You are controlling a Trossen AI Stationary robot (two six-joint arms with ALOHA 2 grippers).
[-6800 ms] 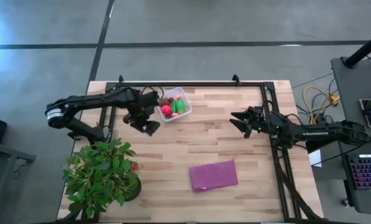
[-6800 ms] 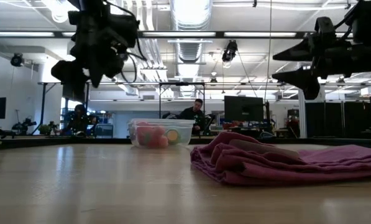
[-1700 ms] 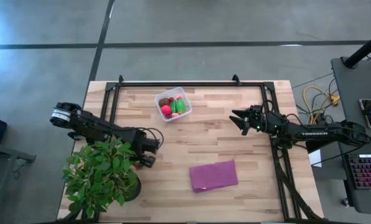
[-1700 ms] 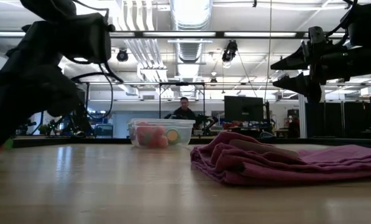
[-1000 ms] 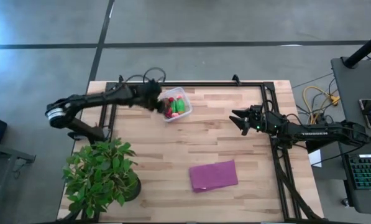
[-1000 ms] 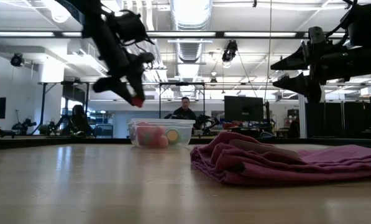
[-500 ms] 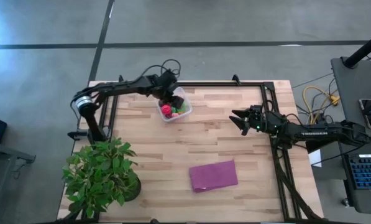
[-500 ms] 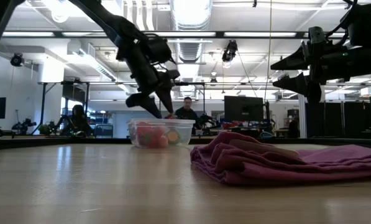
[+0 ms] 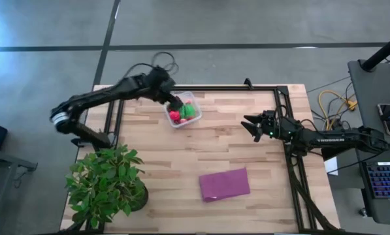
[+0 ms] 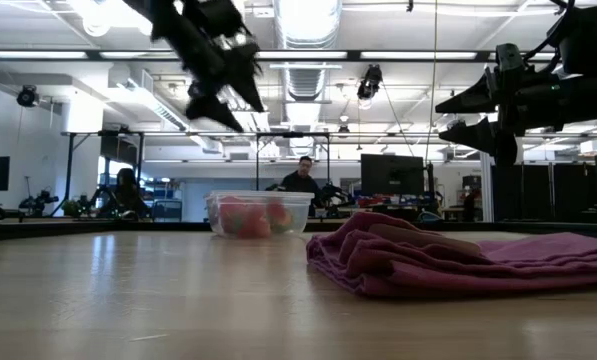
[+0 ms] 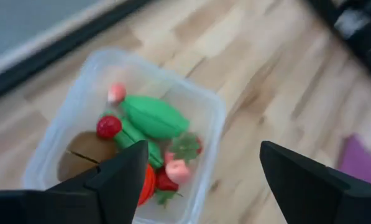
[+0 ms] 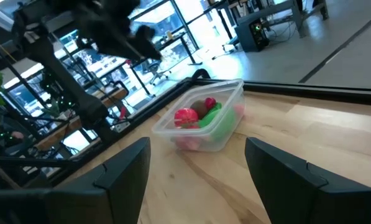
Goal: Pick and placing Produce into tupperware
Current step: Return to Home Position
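The widest open stretch is the bare wood in the middle of the table (image 9: 208, 147), between the tupperware (image 9: 198, 111) at the far side and the crumpled purple cloth (image 9: 225, 184) nearer the front. The left gripper (image 9: 175, 104) hangs above the tupperware's far-left corner, fingers spread, well clear of its rim in the low view, so the way in from above is partly taken. The potted plant (image 9: 106, 183) fills the near-left corner. The right gripper (image 9: 250, 128) hovers high by the right edge, fingers apart. A black frame rail (image 9: 201, 88) bounds the far edge, close behind the tupperware.
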